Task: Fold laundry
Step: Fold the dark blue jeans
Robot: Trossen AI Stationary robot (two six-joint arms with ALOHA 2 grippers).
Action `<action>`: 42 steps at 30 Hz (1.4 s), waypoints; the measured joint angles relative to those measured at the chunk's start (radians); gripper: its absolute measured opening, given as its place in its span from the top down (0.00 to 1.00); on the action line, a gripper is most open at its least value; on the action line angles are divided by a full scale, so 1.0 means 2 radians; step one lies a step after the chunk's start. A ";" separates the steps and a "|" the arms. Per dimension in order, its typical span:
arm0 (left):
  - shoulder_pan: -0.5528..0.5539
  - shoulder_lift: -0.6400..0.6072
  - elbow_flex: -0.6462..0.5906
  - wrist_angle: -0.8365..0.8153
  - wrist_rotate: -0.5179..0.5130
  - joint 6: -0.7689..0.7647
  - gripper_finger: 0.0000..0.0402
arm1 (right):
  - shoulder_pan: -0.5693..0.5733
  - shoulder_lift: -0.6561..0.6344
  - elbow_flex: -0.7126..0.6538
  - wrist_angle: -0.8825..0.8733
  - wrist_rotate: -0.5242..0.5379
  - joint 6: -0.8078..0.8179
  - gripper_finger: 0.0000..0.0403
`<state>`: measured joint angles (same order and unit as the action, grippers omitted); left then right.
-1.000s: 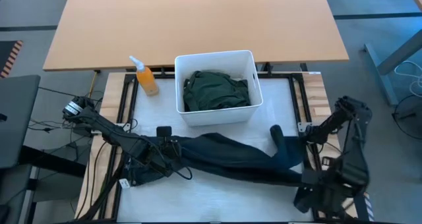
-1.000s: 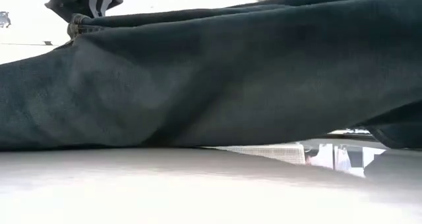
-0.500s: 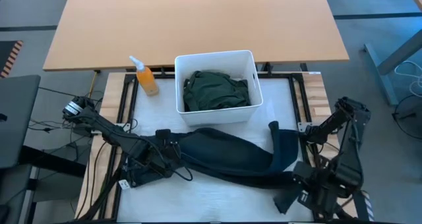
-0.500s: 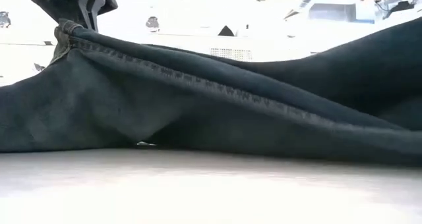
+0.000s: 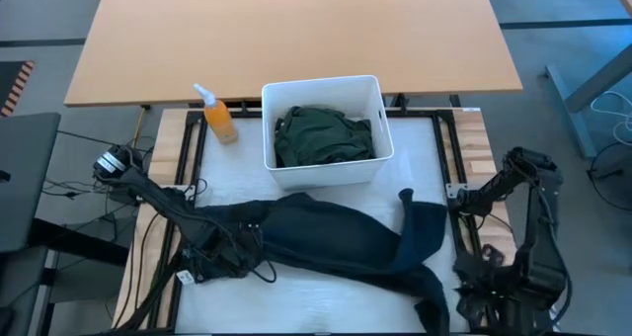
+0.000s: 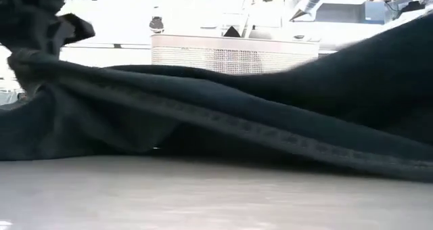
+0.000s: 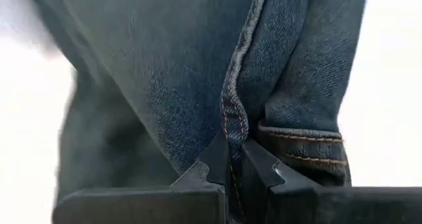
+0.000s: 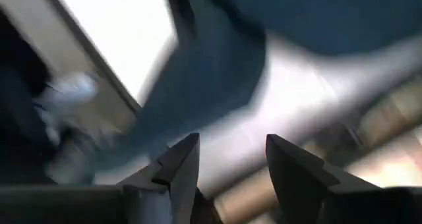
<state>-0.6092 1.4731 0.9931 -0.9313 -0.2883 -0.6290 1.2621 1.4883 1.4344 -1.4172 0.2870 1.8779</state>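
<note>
Left gripper (image 7: 231, 159) was pinched shut on a seam of the long dark blue-black denim trousers (image 5: 336, 239), low at the left of the high view, where its dark arm reached in from the left edge. Those trousers lay across the white table surface (image 5: 326, 311) in the lower middle of the frame, one end bunched at the left gripper and the other folded over and trailing toward the lower right. Right gripper (image 8: 227, 159) sat at the lower right corner of the high view with its two dark fingers (image 8: 178, 161) spread apart and nothing between them; the trouser cloth seemed to lie just beyond them, though the wrist view was too smeared to be sure. Above the trousers, near the frame's centre, stood a white rectangular plastic bin (image 5: 326, 82) holding a crumpled dark green garment (image 5: 324, 135). An orange spray bottle (image 5: 217, 116) stood just left of the bin.
</note>
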 joint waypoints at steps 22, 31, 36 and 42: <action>-0.010 0.000 -0.017 -0.147 0.065 -0.089 1.00 | -0.224 0.017 -0.135 0.132 0.027 -0.268 0.50; -0.009 0.000 -0.018 -0.144 0.064 -0.077 1.00 | -0.231 -0.040 -0.339 0.277 0.042 -0.163 0.50; -0.009 0.000 -0.018 -0.142 0.068 -0.086 1.00 | -0.237 -0.040 -0.377 0.306 0.104 -0.173 0.50; -0.009 0.000 -0.018 -0.139 0.085 -0.092 1.00 | -0.237 -0.061 -0.339 0.307 0.158 -0.330 0.50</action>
<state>-0.6266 1.4734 0.9577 -1.2096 -0.1183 -0.8130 0.7891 1.3662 0.7561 -0.8034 0.6026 1.2180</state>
